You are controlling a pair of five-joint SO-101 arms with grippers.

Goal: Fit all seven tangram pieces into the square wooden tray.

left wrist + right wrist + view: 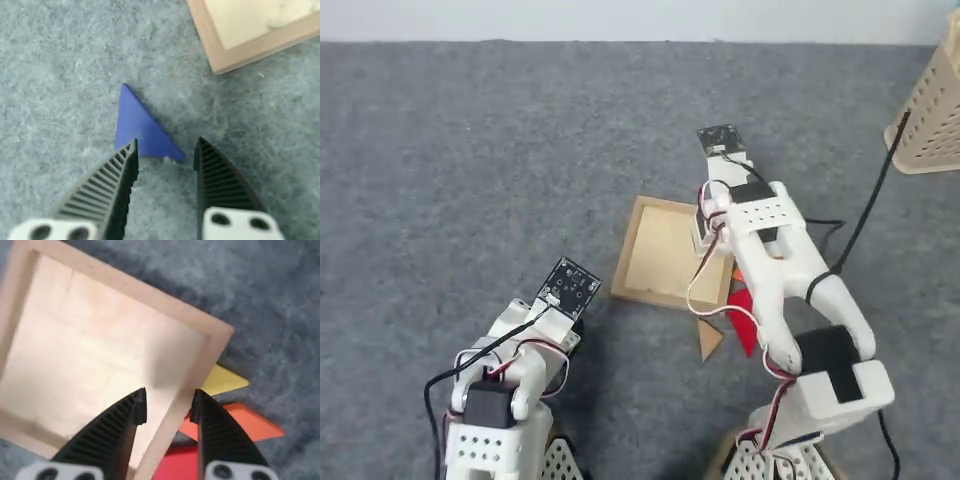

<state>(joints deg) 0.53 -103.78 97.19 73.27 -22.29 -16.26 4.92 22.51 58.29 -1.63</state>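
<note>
Lying flat on the grey carpet (pixel 470 150), the blue triangle (pixel 142 127) is a thin, matte, sharp-cornered piece whose long edge faces the nearest corner of the square wooden tray (pixel 250 50), with carpet showing between the two. One acute corner points away from the left gripper (pixel 166 145), and its short edge nearest the gripper runs across the gap from one fingertip to the other. That gripper's ribbed black fingers are spread apart and hold nothing, their tips just beside that short edge. In the high view the tray (pixel 632 232) sits near the middle of the table, turned slightly askew to the table's far edge, with a raised light-wood rim around a smooth, paler floor. The right gripper (pixel 170 395) hangs over the tray's right rim, fingers spread and holding nothing, one over the tray floor and the other over the pieces outside; whether it touches the rim cannot be told. Just outside that rim lie the yellow piece (pixel 222 381), its point aimed away from the tray, the orange piece (pixel 245 422), long and tapering the same way, and the red piece (pixel 175 462), partly hidden by the fingers. A tan triangle (pixel 708 338) of bare wood colour lies just off the tray's near right corner, pointing towards the arms' bases. A perforated beige container (pixel 935 110) stands at the far right edge.
</note>
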